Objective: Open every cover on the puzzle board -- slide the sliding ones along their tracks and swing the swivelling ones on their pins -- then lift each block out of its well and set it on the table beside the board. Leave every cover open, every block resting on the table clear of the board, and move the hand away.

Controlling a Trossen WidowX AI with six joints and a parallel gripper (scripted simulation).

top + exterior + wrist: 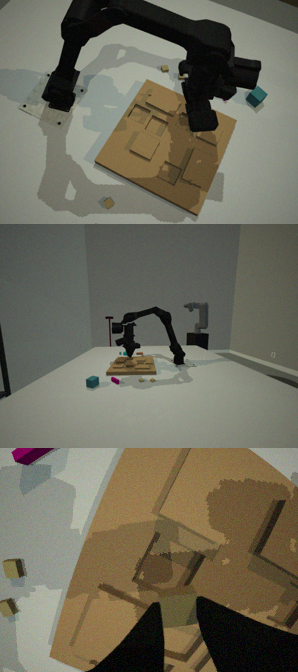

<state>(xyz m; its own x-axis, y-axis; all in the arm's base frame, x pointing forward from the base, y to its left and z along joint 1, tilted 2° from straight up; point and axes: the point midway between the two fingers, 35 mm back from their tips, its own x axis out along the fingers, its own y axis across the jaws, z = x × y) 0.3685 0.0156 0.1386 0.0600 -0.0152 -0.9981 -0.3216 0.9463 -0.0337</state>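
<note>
My gripper (130, 356) (177, 606) is shut on an olive-tan block (179, 612), held above the board (115, 159) (131, 372) (107, 548). The top view hides the fingertips behind the hand. One cover (209, 136) (195, 493) lies beside an empty well (183, 120) (157, 568). Other covers, at the upper left (163, 104), middle (145, 145) and right (199, 164), stand off their wells. The wells at left (140, 114), centre (157, 126) and bottom (169, 173) look empty. Small tan blocks (164, 68) (181, 76) (109, 203) lie on the table off the board.
A teal cube (257, 96) (92, 381) and a magenta block (115, 380) (30, 454) lie beyond the board's upper edge in the top view. A cyan object (125, 353) and an orange block (140, 353) lie behind the board in the exterior view.
</note>
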